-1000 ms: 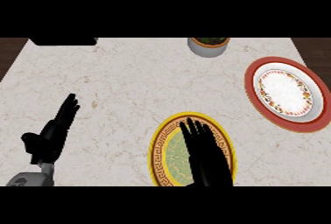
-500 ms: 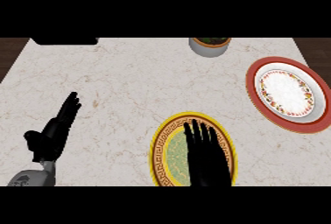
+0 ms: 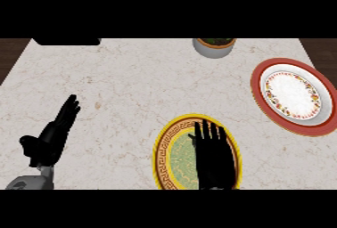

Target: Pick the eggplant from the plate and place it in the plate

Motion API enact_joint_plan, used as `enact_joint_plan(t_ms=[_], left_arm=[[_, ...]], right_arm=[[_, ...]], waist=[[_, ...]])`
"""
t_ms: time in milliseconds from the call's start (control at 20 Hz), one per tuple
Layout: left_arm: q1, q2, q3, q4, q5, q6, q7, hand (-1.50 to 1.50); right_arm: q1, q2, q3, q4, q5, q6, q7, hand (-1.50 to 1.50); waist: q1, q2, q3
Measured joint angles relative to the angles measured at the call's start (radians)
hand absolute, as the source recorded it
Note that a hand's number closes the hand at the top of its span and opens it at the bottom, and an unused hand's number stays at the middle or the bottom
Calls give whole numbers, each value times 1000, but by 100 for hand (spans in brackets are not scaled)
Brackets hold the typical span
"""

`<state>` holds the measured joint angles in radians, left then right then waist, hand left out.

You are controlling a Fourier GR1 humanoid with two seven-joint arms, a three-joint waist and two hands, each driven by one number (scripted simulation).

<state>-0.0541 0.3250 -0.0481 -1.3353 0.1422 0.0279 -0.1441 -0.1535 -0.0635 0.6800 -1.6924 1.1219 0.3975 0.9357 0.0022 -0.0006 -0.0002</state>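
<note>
Near the counter's front edge, the right hand [image 3: 212, 153] hovers over the yellow-rimmed plate [image 3: 166, 153], fingers straight and apart; eggplant hidden, red-rimmed plate [image 3: 262, 95] bare, so the transfer looks undone.

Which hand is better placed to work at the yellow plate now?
Probably the right hand: it lies open over the yellow plate. The left hand rests open far off, near the counter's left edge. No eggplant is visible.

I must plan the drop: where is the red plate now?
In the head view the red plate lies at the counter's right edge, up and right of the yellow plate, right of the pot.
</note>
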Motion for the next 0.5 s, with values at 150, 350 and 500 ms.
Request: enact_joint_plan(t_ms=[150, 350, 500], left_arm=[[-1, -8, 13, 11, -7, -11, -3, 0], [-16, -30, 26, 36, -30, -13, -14, 0], [6, -40, 28, 8, -42, -18, -10, 0]], right_arm=[[-8, 7, -34, 48, 6, 10, -22, -150], [5, 9, -56, 87, 37, 2, -43, -150], [-1, 1, -78, 134, 65, -11, -62, -150]], waist=[[0, 0, 0], [-2, 0, 0], [0, 0, 0]])
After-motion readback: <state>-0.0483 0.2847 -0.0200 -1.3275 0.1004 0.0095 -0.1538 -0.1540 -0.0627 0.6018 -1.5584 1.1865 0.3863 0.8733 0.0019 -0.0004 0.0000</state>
